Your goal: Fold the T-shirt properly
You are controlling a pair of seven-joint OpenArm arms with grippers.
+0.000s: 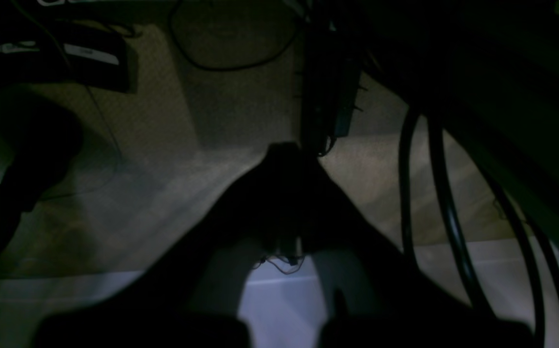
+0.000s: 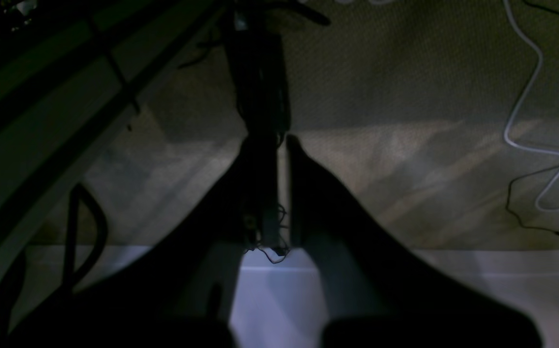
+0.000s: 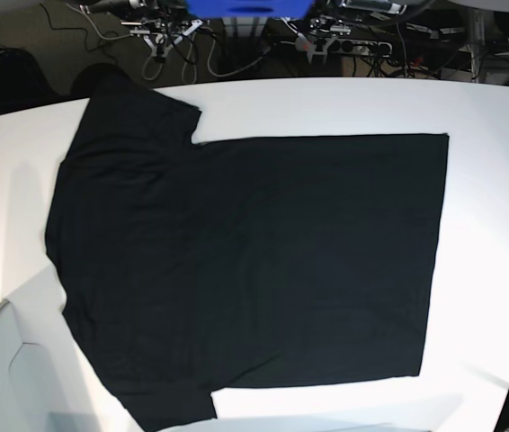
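The large black short-sleeved cloth T-shirt (image 3: 245,261) is lying spread flat on the white table (image 3: 488,117), with its plain black side facing up. In the base view its collar and shoulder end is pointing to the left, and its straight bottom hem is running along the right side. One sleeve is reaching toward the far edge of the table at the upper left, and the other sleeve is reaching toward the near edge at the lower left. The cloth is looking mostly smooth, with only soft wrinkles near the shoulders. Both grippers are showing at the top edge of the base view, and nothing is touching the shirt. In the left wrist view, which is very dark, the left gripper (image 1: 286,150) is appearing as a black shape whose two fingers are meeting at their tips, so it is clenched and holding nothing. It is hanging over a carpeted floor, with the white table edge (image 1: 279,309) below it in the picture and thick black cables (image 1: 446,203) running beside it. In the right wrist view, also dark, the right gripper (image 2: 282,142) is clenched as well, with only a thin slit between its fingers and nothing in it. A thin white cable (image 2: 526,96) is lying in curves on the floor.
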